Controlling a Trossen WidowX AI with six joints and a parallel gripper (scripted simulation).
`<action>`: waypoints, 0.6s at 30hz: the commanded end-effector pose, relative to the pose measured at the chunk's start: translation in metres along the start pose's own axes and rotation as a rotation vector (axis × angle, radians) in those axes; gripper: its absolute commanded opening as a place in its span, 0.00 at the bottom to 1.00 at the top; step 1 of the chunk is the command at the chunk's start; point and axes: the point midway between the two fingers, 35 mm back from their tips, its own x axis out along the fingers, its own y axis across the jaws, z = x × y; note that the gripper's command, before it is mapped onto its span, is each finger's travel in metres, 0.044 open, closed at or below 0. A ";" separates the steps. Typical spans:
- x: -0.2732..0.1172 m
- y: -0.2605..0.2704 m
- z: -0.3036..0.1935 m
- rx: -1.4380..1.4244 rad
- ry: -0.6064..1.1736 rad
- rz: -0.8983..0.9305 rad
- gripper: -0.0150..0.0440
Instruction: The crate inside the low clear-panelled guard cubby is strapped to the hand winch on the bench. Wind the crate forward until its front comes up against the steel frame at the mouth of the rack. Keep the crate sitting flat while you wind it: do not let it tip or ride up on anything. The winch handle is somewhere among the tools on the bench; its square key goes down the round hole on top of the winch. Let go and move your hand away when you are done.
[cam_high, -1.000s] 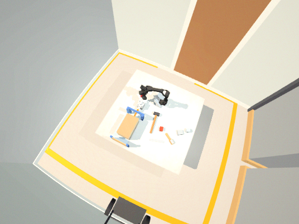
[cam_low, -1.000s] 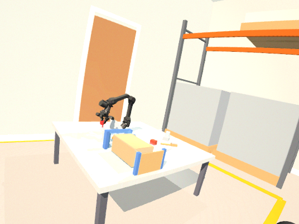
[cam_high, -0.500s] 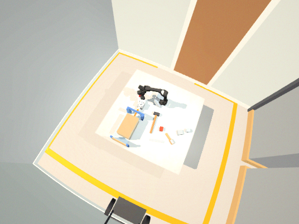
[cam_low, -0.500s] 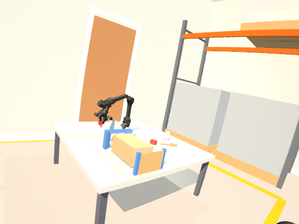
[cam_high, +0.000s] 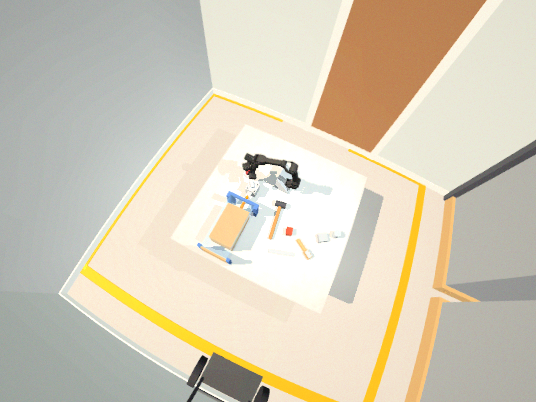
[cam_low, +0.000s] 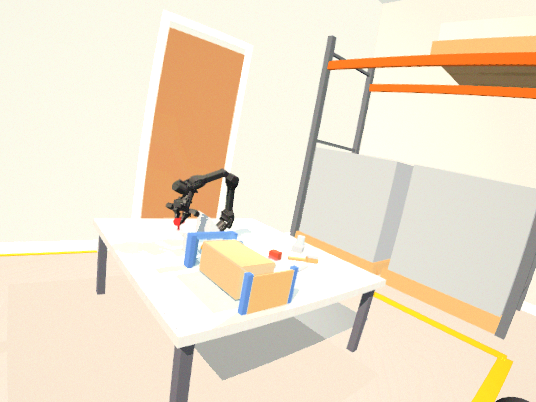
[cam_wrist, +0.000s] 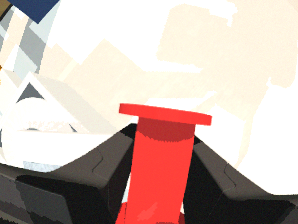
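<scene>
Hand (cam_high: 249, 173) (cam_low: 181, 217) (cam_wrist: 158, 133), one: closed; red winch handle (cam_high: 247, 172) (cam_low: 177, 222) (cam_wrist: 162, 167) being gripped. Winch (cam_high: 252, 188) (cam_low: 184, 241) (cam_wrist: 55, 143): being left beside the hand, key apparently unseated. Crate (cam_high: 230, 226) (cam_low: 235, 254): being kept beyond the winch (flat, seemingly short of the frame). Seating is apparently being attempted; alignment over the hole is being required next.
</scene>
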 end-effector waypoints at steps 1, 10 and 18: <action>0.007 0.006 0.014 -0.013 -0.015 0.006 0.25; 0.013 0.012 0.026 -0.013 -0.015 0.006 0.25; 0.017 0.019 0.036 -0.014 -0.016 0.007 0.25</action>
